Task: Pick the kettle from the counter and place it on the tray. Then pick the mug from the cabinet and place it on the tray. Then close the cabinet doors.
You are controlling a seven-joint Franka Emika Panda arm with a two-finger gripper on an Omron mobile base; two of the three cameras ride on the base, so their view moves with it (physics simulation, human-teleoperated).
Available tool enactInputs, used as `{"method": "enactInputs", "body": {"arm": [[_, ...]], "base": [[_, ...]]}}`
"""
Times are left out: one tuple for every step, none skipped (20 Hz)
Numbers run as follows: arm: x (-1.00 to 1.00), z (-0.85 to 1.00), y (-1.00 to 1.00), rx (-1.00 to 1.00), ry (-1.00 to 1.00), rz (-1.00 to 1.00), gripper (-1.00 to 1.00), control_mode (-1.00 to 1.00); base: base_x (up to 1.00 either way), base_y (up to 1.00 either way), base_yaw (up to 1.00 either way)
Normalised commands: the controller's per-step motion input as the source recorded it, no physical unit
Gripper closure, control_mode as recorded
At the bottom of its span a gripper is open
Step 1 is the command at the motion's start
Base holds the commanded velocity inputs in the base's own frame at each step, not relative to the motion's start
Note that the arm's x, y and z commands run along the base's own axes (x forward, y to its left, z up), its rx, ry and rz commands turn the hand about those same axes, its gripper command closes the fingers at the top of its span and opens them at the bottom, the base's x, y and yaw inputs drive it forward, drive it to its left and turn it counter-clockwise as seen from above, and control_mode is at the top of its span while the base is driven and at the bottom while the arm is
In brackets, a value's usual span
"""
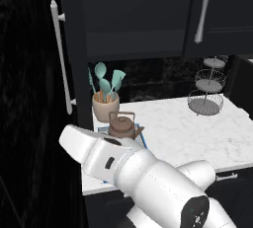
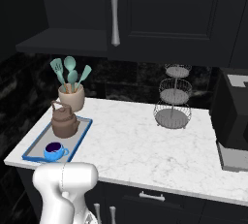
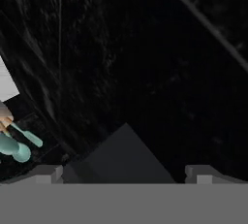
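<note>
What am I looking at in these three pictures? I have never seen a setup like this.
This is a rendered kitchen with a white robot arm on a base that can drive. Two pictures come from cameras on that base, behind the arm to its left and right, looking over it at the counter. The third comes from a camera on the hand, looking along its fingers; they stand wide open with nothing between them, facing a dark surface.

On the white marble counter lies a blue-rimmed tray. A brown kettle and a small blue mug already stand on it. Behind the tray is a beige pot of teal utensils, and further right a three-tier wire basket stand. Above hangs a black cabinet; its left door is swung open in the left base view.
</note>
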Motion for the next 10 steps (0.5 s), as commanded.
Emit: {"method": "enactInputs", "body": {"arm": [[0.08,0.03,-0.32,0.02,-0.17,-0.28,-1.0,-1.0],[0.07,0.05,-0.46,0.03,-0.16,-0.26,-1.0,-1.0],[0.01,0.09,-0.56,0.05,-0.18,-0.23,-1.0,-1.0],[0.01,0.1,-0.64,0.07,-0.18,-0.21,-1.0,-1.0],[0.0,0.08,-0.65,0.08,-0.2,-0.2,-1.0,-1.0],[0.0,0.02,-0.69,0.1,-0.18,-0.21,-1.0,-1.0],[0.01,0.02,-0.7,0.1,-0.17,-0.2,-1.0,-1.0],[0.04,0.05,-0.72,0.11,-0.17,-0.19,-1.0,-1.0],[0.07,0.04,-0.72,0.12,-0.16,-0.2,-1.0,-1.0],[0.13,0.03,-0.71,0.13,-0.13,-0.2,-1.0,-1.0]], "base": [[0.0,0.0,0.0],[0.0,0.0,0.0],[0.0,0.0,0.0],[0.0,0.0,0.0],[0.0,0.0,0.0],[0.0,0.0,0.0],[0.0,0.0,0.0],[0.0,0.0,0.0],[0.0,0.0,0.0],[0.0,0.0,0.0]]}}
